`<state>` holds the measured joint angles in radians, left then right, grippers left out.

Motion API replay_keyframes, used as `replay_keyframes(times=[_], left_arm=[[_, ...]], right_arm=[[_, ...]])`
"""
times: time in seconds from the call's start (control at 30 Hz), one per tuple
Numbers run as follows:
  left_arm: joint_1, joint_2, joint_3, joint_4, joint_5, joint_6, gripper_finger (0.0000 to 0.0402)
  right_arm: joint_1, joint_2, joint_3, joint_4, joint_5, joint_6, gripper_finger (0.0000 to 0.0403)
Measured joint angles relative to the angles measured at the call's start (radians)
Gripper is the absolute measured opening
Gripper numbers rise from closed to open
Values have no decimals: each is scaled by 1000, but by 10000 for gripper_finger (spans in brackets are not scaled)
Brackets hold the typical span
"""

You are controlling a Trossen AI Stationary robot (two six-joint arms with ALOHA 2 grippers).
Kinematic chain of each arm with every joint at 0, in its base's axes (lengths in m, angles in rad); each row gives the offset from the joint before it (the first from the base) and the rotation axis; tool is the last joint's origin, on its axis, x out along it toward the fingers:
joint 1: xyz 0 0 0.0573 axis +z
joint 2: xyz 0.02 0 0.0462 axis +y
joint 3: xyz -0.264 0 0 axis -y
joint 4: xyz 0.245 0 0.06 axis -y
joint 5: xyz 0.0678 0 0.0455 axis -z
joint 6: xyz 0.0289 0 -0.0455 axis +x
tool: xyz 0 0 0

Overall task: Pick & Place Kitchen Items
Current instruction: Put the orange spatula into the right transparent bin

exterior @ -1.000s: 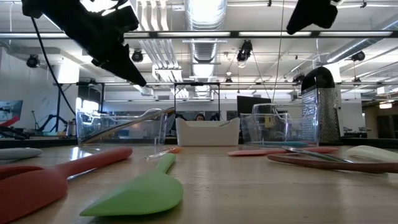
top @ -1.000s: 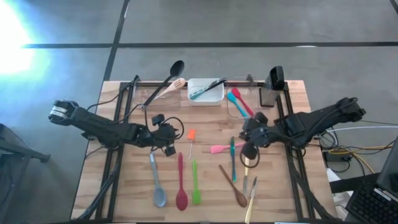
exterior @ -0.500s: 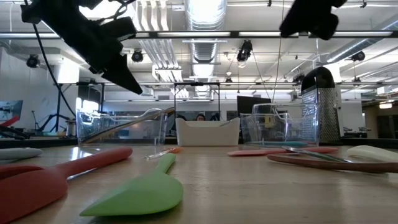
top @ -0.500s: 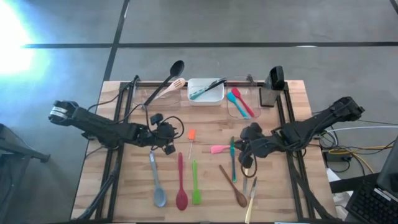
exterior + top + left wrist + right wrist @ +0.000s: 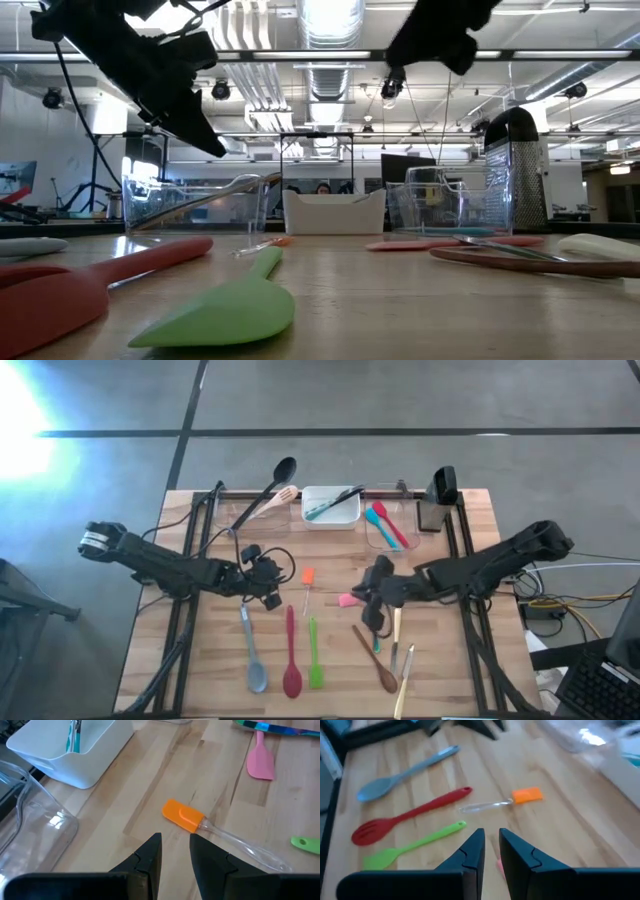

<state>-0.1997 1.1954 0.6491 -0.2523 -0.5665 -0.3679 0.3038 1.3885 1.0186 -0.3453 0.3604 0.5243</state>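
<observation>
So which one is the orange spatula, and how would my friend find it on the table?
Start at the white tub at the back edge of the wooden table, then come toward the middle. The orange spatula lies there on the bare wood, just beside the left gripper. It is the only utensil with a small orange head on a see-through handle; the red spoon and green spatula nearby are one colour throughout.

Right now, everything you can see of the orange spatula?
The orange spatula is small, with a flat, rectangular, rubbery-looking orange head and a clear, plastic-looking handle. It lies flat on the bare wooden table near the middle, head toward the tubs, touching no other utensil. The left tool hovers just short of its head, not touching it.
</observation>
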Motion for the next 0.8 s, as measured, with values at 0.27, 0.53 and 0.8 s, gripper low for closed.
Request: replay_keyframes(times=[0.27, 0.53, 0.8], left_arm=[[0, 0, 0, -1, 0, -6, 103], [-5, 3, 16, 27, 254, 242, 103], [68, 9, 112, 26, 243, 136, 128]], right_arm=[[1, 213, 236, -185, -29, -139, 52], [1, 315, 380, -592, 39, -48, 52], [12, 212, 264, -747, 142, 201, 52]])
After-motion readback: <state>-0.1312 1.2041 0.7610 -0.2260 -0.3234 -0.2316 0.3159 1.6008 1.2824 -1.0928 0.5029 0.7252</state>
